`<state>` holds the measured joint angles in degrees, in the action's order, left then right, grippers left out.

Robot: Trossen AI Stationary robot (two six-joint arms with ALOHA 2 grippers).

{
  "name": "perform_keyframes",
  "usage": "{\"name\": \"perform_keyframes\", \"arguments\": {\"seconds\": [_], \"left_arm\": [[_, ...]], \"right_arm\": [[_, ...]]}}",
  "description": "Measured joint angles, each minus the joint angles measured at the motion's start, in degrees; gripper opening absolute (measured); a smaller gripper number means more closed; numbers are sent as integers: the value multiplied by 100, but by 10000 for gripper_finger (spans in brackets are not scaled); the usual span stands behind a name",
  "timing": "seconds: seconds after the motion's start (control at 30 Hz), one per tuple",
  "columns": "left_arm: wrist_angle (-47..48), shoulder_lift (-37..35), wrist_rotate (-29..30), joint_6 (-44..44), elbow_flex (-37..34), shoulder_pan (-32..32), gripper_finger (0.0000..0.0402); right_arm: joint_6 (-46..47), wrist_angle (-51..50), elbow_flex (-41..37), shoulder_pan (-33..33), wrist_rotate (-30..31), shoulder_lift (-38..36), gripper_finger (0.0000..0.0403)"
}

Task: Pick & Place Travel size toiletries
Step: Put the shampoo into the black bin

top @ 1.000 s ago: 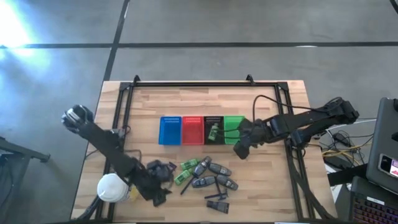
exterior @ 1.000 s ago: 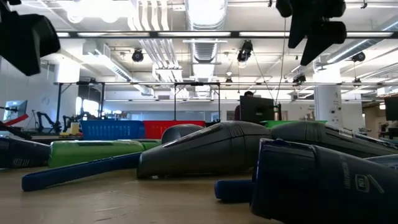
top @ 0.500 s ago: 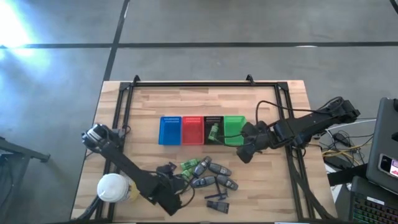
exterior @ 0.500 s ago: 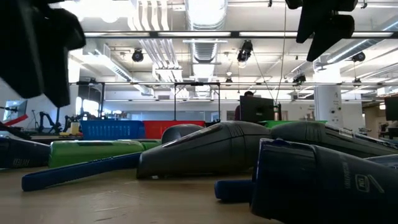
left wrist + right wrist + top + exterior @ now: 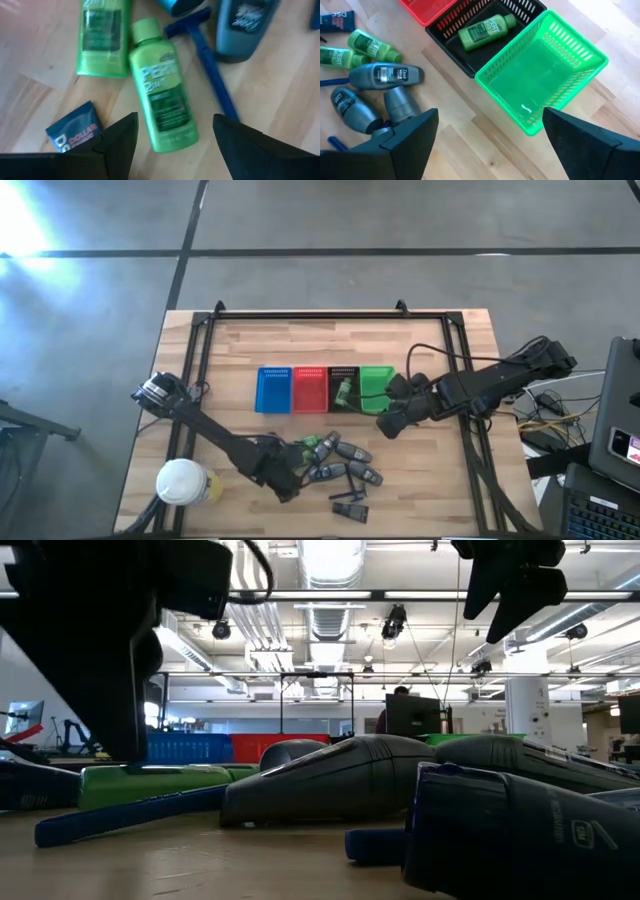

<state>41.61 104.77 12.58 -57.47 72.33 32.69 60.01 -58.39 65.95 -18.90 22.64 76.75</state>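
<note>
- The left gripper (image 5: 172,135) hung low over the pile of toiletries at the table's near edge, its 2 fingers spread with nothing between them.
- Right under it lay a green Pert bottle (image 5: 162,97), flat on the wood, cap pointing away from the fingers.
- A 2nd green bottle (image 5: 102,37) lay just beside it, and a blue razor (image 5: 207,65) ran along its other side, its handle close to the bottle.
- A dark grey deodorant (image 5: 240,25) sat beyond the razor, and a small dark DSC tube (image 5: 75,130) lay near one fingertip.
- The right gripper (image 5: 487,145) hovered up by the green basket (image 5: 580,57), jaws wide apart, holding nothing.
- That green basket stood bare inside; the black basket (image 5: 450,47) next to it held 1 green Pert bottle (image 5: 485,30).
- The blue basket (image 5: 273,389) and red basket (image 5: 308,389) completed the row, and a white-lidded container (image 5: 182,480) stood at the table's near left corner.
</note>
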Motion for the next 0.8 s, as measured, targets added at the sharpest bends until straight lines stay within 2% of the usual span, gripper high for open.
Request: {"name": "perform_keyframes", "arguments": {"seconds": [0.27, 0.47, 0.8], "left_arm": [[-280, 0, 26, -59, -307, -43, 261], [-1299, 0, 33, 97, -766, -96, 262], [-1415, -20, -35, 215, -974, -122, 254]], "right_arm": [[-2, 31, -4, 4, 176, 2, 353], [1, 37, -14, 4, 285, 2, 343], [2, 48, -20, 4, 267, 2, 335]]}}
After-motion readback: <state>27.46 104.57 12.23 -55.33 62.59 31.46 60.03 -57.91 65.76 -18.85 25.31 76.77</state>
